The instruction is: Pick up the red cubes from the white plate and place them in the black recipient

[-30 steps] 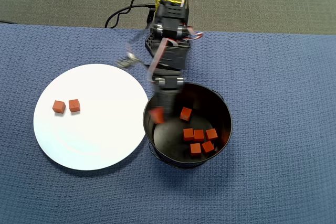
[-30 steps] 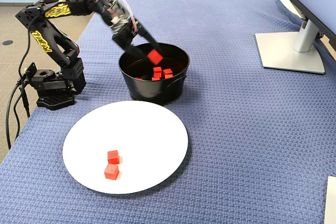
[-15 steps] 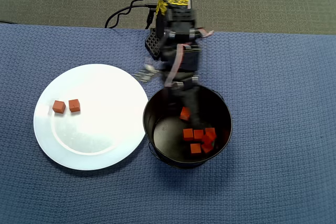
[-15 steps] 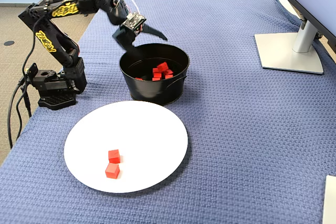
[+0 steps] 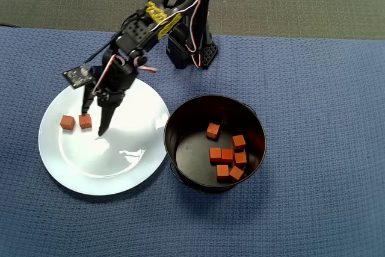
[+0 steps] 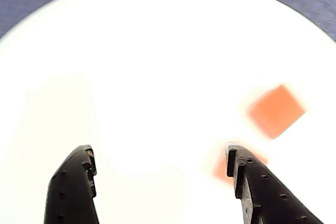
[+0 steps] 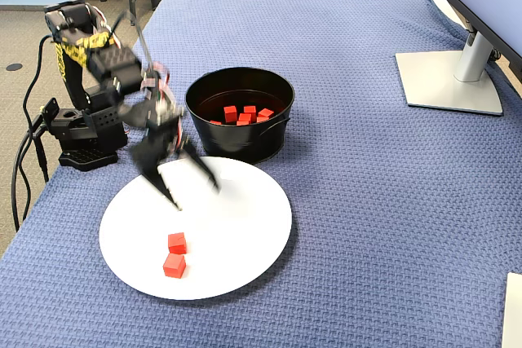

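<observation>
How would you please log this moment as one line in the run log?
gripper: open, empty, over white plate | red cubes: two on plate, seven in black pot | phase: approaching next cube

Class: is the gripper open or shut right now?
Open. In the wrist view the gripper fingers stand wide apart over the white plate, holding nothing.

Plate [image 5: 129, 167] bare round cubes [image 5: 76, 122]; pot [image 5: 180, 118] beside.

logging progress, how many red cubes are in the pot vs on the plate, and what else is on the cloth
Red cubes in the black pot: 7
Red cubes on the white plate: 2
Pots: 1
Plates: 1
Monitor stands: 1
Total: 12
</observation>
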Action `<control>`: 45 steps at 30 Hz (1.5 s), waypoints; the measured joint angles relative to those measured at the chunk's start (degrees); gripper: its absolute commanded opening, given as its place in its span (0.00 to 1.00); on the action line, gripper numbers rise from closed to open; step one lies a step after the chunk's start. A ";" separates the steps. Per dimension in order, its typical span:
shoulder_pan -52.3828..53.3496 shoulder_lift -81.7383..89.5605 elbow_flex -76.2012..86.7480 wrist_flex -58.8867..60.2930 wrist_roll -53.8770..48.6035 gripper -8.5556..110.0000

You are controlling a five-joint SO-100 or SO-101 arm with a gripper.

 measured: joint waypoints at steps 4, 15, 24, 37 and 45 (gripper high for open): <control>1.85 -4.22 0.00 -5.36 -1.23 0.35; 3.52 -2.99 0.00 3.96 11.60 0.32; 5.98 -4.31 -3.96 9.23 14.77 0.31; 7.03 -14.15 -9.23 8.17 16.61 0.28; 7.03 -15.47 -9.23 6.33 17.75 0.21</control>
